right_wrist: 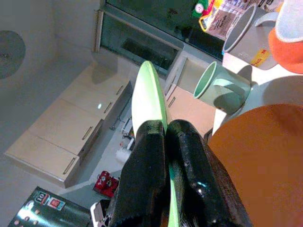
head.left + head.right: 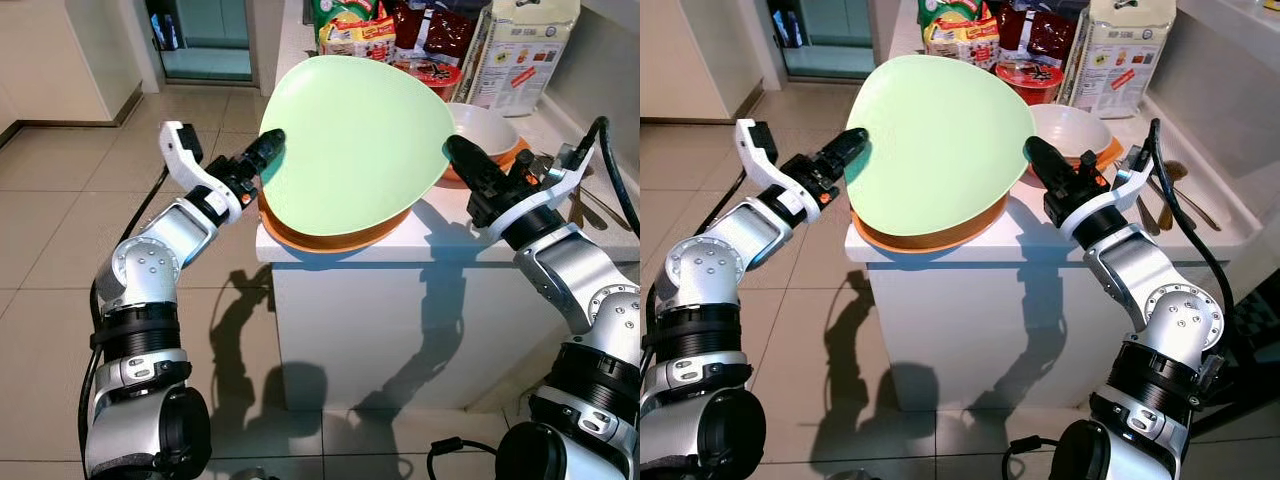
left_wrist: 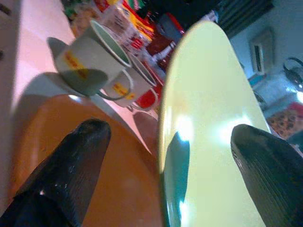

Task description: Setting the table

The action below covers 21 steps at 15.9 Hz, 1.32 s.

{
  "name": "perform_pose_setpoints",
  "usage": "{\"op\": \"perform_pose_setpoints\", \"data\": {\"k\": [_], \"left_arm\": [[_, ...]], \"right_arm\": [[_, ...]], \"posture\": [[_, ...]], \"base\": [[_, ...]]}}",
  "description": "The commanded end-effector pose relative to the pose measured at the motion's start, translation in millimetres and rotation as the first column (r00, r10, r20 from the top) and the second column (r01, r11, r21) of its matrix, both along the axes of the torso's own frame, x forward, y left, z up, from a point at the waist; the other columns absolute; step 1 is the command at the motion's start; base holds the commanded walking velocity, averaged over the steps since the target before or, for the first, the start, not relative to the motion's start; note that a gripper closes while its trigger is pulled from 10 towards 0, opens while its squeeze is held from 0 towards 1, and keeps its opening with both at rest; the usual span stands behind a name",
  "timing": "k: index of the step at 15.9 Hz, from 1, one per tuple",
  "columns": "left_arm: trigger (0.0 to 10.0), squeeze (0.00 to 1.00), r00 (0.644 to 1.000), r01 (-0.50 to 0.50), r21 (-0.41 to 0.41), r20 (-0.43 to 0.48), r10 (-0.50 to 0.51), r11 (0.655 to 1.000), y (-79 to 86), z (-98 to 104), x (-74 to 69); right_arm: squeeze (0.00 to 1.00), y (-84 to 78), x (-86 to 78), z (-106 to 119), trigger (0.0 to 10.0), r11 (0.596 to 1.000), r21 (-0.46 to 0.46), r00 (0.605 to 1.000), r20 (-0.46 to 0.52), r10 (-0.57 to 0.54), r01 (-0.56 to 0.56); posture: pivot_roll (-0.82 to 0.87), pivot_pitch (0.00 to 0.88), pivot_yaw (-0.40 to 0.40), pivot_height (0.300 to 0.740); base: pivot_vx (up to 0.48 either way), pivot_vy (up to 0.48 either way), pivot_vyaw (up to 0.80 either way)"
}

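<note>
Left eye view: two hands lift a green plate.
The left hand (image 2: pixel 268 150) is open around the green plate (image 2: pixel 355 140), tipped up over an orange plate (image 2: pixel 330 236) on the tabletop (image 2: pixel 440 240); the right hand (image 2: pixel 462 155) pinches its other edge.

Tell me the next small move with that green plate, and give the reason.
Probably lift it a little higher. The right gripper is shut on the green plate's rim, while the left gripper straddles the opposite rim with fingers apart. The plate is tilted, its lower edge close over the orange plate at the counter corner, so it likely needs clearance before carrying away.
</note>
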<state>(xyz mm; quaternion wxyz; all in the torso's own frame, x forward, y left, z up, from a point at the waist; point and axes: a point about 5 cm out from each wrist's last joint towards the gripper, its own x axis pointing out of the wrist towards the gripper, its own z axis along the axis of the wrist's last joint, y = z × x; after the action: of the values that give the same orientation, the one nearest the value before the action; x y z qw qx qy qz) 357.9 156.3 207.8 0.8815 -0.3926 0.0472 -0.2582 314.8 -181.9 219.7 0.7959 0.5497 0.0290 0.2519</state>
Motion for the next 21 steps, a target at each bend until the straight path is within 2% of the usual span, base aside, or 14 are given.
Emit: {"op": "perform_pose_setpoints", "data": {"k": [1,3,5,6,10,16,21], "left_arm": [[10.0,0.0,0.999,0.035,0.006,0.008,-0.035,0.999,-4.9,0.6,-1.9],[10.0,0.0,0.999,0.047,-0.025,0.02,-0.046,0.999,-4.8,2.8,-2.6],[0.0,0.0,0.994,0.101,-0.033,0.039,-0.1,0.994,-8.0,3.1,-6.6],[0.0,0.0,0.99,0.132,-0.048,0.048,-0.129,0.99,-10.3,2.6,-9.4],[0.0,0.0,0.987,0.15,-0.075,0.063,-0.145,0.986,-9.6,5.4,-11.4],[0.0,0.0,0.976,0.215,-0.071,0.06,-0.211,0.974,-13.4,1.4,-17.3],[0.0,0.0,0.972,0.232,-0.076,0.063,-0.227,0.97,-13.3,1.6,-18.6]], "right_arm": [[0.0,-2.4,-0.4,11.3,0.0,0.999,0.037,0.999,0.053,-0.011,0.009],[0.0,-2.3,-0.8,9.8,0.0,0.999,0.043,0.999,0.044,-0.013,0.011],[0.0,-2.4,-0.4,9.0,0.0,0.998,0.055,0.999,0.035,-0.017,0.015],[0.0,-2.5,0.0,8.7,0.0,0.998,0.06,0.999,0.031,-0.02,0.018],[0.0,-3.6,0.1,9.6,0.0,0.997,0.068,0.999,0.029,-0.027,0.025],[0.0,-5.4,0.0,8.9,0.0,0.997,0.07,0.999,0.021,-0.032,0.03],[0.0,-6.7,0.7,8.4,0.0,0.997,0.068,0.999,0.014,-0.037,0.035]], "posture": [[0.02,0.0,0.009,0.74],[0.02,0.0,0.011,0.74],[0.02,0.0,0.012,0.74],[0.02,0.0,0.012,0.74],[0.02,0.0,0.016,0.74],[0.02,0.0,0.015,0.74],[0.02,0.0,0.016,0.74]], "base": [[0.0,0.0,0.0],[0.0,0.0,0.0],[0.0,0.0,0.0],[0.0,0.0,0.0],[0.0,0.0,0.0],[0.0,0.0,0.0],[0.0,0.0,0.0]]}}
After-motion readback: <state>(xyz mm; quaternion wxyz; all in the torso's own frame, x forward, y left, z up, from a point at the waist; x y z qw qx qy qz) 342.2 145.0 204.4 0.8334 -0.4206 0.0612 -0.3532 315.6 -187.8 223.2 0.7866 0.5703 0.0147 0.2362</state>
